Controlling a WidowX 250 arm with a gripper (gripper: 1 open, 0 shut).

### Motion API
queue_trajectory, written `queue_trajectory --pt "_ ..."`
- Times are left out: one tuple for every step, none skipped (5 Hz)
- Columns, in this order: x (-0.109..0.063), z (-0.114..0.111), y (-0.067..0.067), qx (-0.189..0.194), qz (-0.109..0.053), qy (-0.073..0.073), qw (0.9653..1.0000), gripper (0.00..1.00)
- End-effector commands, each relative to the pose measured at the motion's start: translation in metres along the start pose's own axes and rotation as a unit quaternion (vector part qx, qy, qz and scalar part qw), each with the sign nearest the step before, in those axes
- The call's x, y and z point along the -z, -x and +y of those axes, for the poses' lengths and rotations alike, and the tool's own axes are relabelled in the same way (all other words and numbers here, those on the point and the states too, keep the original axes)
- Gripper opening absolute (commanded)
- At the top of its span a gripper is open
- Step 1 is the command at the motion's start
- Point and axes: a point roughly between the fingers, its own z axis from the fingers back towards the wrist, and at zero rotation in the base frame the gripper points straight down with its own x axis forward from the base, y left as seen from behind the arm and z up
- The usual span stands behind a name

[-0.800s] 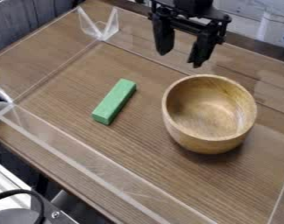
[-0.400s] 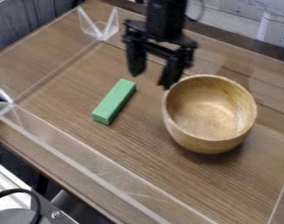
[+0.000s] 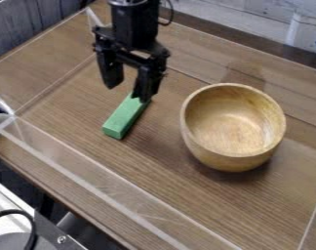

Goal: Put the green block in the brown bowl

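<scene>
You saw a brown wooden table top (image 3: 239, 210) with clear plastic walls (image 3: 69, 161) standing along its edges. A clear clip-like piece (image 3: 2, 122) sat at the left edge, where two of those walls met.

A little left of the middle of the table top lay the small flat bright green block (image 3: 122, 119). It was a long bar lying flat on the wood. Its near end pointed toward the left front edge and its far end pointed toward the back. The far end was partly hidden behind the robot's fingers.

Right above that far end you saw the black robot gripper (image 3: 128, 82). It pointed straight down. Its two dark fingers (image 3: 146, 84) were spread wide apart, with a clear gap between them. Nothing was held in them. The finger tips were low, just over the far end of the green block. You could not tell if they touched it.

To the right of the block sat the round light-brown wooden bowl (image 3: 234, 126), a little right of the middle of the table top. It stood upright with thick walls and a smooth rim. The bowl was much bigger than the block. A strip of bare wood lay between the block and the bowl, so they did not touch.
</scene>
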Motion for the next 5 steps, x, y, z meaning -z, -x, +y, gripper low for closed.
queue_trajectory --pt "-0.002 0.008 0.002 0.001 -0.022 -0.008 0.9997 1.0" --pt "0.008 0.012 0.005 0.001 -0.023 -0.008 0.9997 1.0" --pt "0.015 0.016 0.002 -0.001 -0.023 -0.007 0.9997 1.0" --pt "0.018 0.018 -0.001 -0.002 -0.026 -0.006 0.9996 1.0" --pt "0.018 0.018 -0.004 -0.003 -0.03 -0.005 0.9995 1.0"
